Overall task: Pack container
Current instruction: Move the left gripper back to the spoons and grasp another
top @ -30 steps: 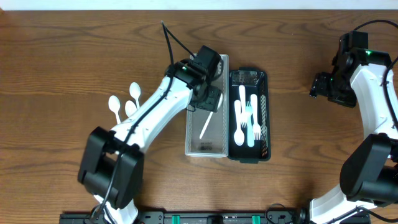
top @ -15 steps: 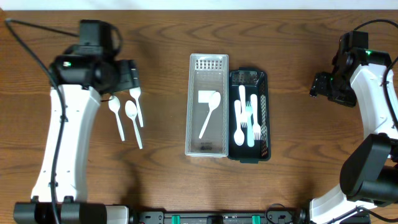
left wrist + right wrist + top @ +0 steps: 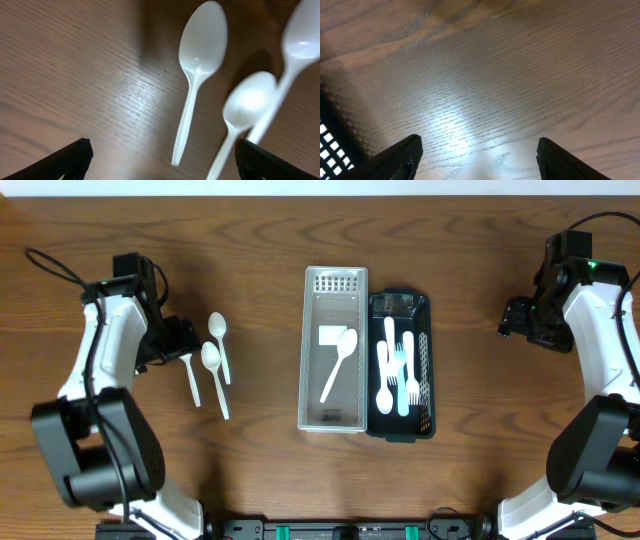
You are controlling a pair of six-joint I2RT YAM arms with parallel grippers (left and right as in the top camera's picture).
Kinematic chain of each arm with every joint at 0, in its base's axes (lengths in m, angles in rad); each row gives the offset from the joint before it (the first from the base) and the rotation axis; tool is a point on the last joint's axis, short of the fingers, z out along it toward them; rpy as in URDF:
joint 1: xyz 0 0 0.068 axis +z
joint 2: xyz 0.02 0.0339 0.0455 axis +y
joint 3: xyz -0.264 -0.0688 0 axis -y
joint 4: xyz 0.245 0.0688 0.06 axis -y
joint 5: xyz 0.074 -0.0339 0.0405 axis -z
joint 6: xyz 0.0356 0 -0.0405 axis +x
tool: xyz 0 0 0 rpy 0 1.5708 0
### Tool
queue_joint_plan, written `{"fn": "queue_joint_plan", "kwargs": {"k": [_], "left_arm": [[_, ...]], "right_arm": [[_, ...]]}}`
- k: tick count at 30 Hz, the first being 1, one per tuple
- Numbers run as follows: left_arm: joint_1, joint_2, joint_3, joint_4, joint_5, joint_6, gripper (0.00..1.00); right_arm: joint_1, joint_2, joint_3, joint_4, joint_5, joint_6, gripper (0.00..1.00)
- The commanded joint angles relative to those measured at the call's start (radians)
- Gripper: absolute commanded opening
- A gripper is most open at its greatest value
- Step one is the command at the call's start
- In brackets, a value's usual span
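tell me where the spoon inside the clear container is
In the overhead view the spoon lies diagonally inside the clear container at table centre, next to a white card, with the black tray alongside on the right.

A brown wooden table [image 3: 250,480] is filling nearly the whole overhead view, its grain running left to right in darker wavy bands. A pale strip [image 3: 320,185] is showing along the far edge, and a black rail [image 3: 330,530] with green fittings is lying along the near edge. Light is glinting off the wood as a soft white sheen [image 3: 455,135] in both wrist views.
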Motion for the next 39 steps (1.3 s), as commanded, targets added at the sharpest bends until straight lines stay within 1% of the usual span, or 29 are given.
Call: {"fn": "queue_joint_plan", "kwargs": {"k": [1, 5, 10, 17, 18, 20, 21, 23, 24, 25, 26, 29, 33, 34, 36, 39], "left_arm": [[0.006, 0.049, -0.003, 0.018, -0.008, 0.010, 0.93], [0.006, 0.105, -0.003, 0.047, -0.007, 0.017, 0.93], [0.006, 0.156, -0.003, 0.062, -0.007, 0.057, 0.94], [0.006, 0.202, -0.008, 0.069, -0.007, 0.058, 0.94], [0.006, 0.205, -0.009, 0.069, -0.007, 0.058, 0.93], [0.006, 0.209, -0.009, 0.069, -0.007, 0.058, 0.92], [0.006, 0.210, -0.010, 0.069, -0.007, 0.059, 0.89], [0.006, 0.210, -0.010, 0.069, -0.007, 0.058, 0.77], [0.006, 0.210, -0.010, 0.069, -0.007, 0.058, 0.64], [0.006, 0.210, -0.010, 0.069, -0.007, 0.059, 0.55], [0.006, 0.210, -0.010, 0.069, -0.007, 0.058, 0.48], [0.006, 0.210, -0.010, 0.069, -0.007, 0.058, 0.41], [0.006, 0.210, -0.010, 0.069, -0.007, 0.059, 0.26], [0.006, 0.210, -0.010, 0.069, -0.007, 0.059, 0.24], [0.006, 0.210, -0.010, 0.069, -0.007, 0.059, 0.24], [0.006, 0.210, -0.010, 0.069, -0.007, 0.059, 0.19]], "right_arm": [[-0.003, 0.008, -0.004, -0.011, 0.002, -0.014, 0.76], [-0.018, 0.008, -0.004, -0.014, 0.003, -0.014, 0.76], [-0.036, 0.008, -0.004, -0.014, -0.002, -0.014, 0.76], [-0.044, 0.008, -0.004, -0.019, -0.001, -0.014, 0.76], [-0.050, 0.008, -0.004, -0.018, -0.002, -0.014, 0.77], [-0.055, 0.008, -0.004, -0.018, -0.002, -0.014, 0.76], [-0.055, 0.008, -0.004, -0.018, -0.002, -0.014, 0.76], [-0.055, 0.008, -0.004, -0.014, -0.002, -0.014, 0.76], [-0.055, 0.008, -0.004, -0.014, -0.002, -0.014, 0.76], [-0.054, 0.008, -0.004, -0.014, -0.002, -0.014, 0.76], [-0.054, 0.008, -0.004, -0.015, -0.002, -0.014, 0.76], [-0.055, 0.008, -0.004, -0.016, -0.002, -0.014, 0.76], [-0.055, 0.008, -0.004, -0.017, -0.002, -0.014, 0.76], [-0.055, 0.008, -0.004, -0.017, -0.002, -0.014, 0.76], [-0.055, 0.008, -0.004, -0.017, -0.002, -0.014, 0.76], [-0.055, 0.008, -0.004, -0.016, -0.002, -0.014, 0.76]]}}
